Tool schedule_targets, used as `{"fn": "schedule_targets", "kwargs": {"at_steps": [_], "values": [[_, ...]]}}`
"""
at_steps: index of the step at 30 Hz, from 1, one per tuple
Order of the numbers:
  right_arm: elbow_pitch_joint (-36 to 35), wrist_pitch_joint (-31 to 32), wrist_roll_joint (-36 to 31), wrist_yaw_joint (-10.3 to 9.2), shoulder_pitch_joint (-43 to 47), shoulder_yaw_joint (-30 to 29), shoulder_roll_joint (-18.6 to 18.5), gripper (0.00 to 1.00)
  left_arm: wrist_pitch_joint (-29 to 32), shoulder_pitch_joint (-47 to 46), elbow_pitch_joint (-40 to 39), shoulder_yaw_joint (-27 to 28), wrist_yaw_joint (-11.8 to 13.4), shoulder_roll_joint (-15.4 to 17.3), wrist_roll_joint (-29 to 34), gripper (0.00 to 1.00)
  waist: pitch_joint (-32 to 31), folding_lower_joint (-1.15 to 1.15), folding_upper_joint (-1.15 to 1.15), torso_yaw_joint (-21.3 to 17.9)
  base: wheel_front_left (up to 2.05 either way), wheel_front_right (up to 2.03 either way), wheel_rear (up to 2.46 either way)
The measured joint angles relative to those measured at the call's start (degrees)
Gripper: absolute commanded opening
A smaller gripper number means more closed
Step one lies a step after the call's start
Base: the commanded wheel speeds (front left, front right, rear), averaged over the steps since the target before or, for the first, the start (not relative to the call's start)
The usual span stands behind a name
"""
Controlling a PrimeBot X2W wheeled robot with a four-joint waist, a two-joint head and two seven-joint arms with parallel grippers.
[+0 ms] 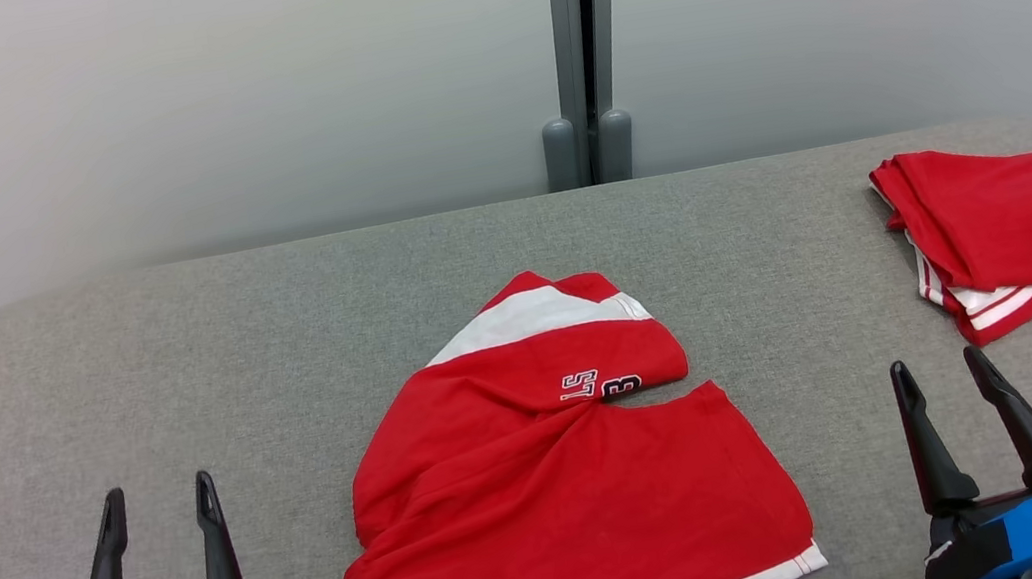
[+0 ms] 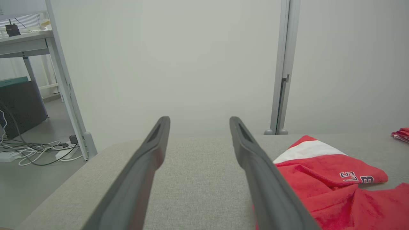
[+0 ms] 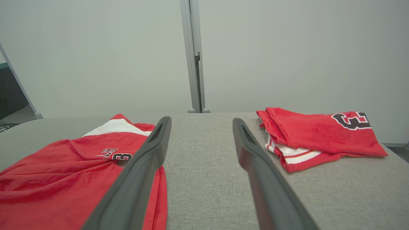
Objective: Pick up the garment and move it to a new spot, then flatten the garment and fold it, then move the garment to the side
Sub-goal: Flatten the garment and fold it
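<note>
Red shorts point(image 1: 557, 506) lying rumpled at middle of counter point(image 1: 182, 357). Left gripper point(image 1: 157, 486) and right gripper point(image 1: 937, 362) hovering spread, empty, flanking shorts, likely readying two-sided reach. Folded red garment point(image 1: 1013, 230) sitting aside, right.

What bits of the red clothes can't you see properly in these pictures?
- Head view: the folded red garment runs off the right edge, cutting its number.
- Head view: lettering on the red shorts disappears into a fold.
- Left wrist view: a finger of the left gripper covers the shorts' near edge.
</note>
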Motion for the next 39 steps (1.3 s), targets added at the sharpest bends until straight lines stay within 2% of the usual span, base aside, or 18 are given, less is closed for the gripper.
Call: {"fn": "schedule_targets", "kwargs": {"at_steps": [5,10,24,27,31,39], "values": [[-1.97,1.34,-0.48,0.00,1.79,-0.46,0.00,1.00,-0.01,1.18,3.28,0.40,-1.90,0.90,-0.43,1.00,-0.18,0.00,0.00,-0.11,0.00,0.00,0.00],[-3.15,2.85,-0.75,0.00,3.32,-0.24,0.14,1.00,0.07,1.19,6.11,-0.24,-2.76,1.27,-0.73,1.00,-0.22,0.01,0.00,0.15,0.00,0.00,0.00],[-3.42,4.38,-0.83,0.00,4.07,0.32,0.30,1.00,0.09,0.26,9.26,-1.29,-2.45,1.29,-1.10,1.00,-0.02,0.01,0.00,0.69,0.00,0.00,0.00],[-3.20,4.44,-0.71,0.00,4.03,0.94,0.30,1.00,0.09,0.26,9.07,-1.53,-3.07,0.73,-2.20,1.00,0.07,0.01,0.00,0.60,0.00,0.00,0.00],[-2.11,4.46,-0.43,0.00,4.01,2.70,-0.07,1.00,0.08,1.38,8.80,-3.90,-4.04,-0.10,-1.59,1.00,0.28,0.01,0.00,0.27,0.00,0.00,0.00],[2.10,4.39,0.57,0.00,5.52,7.13,-3.03,1.00,0.08,4.34,10.65,-8.37,-6.23,-0.52,-1.48,1.00,0.84,0.01,0.00,0.90,0.00,0.00,0.00]]}}
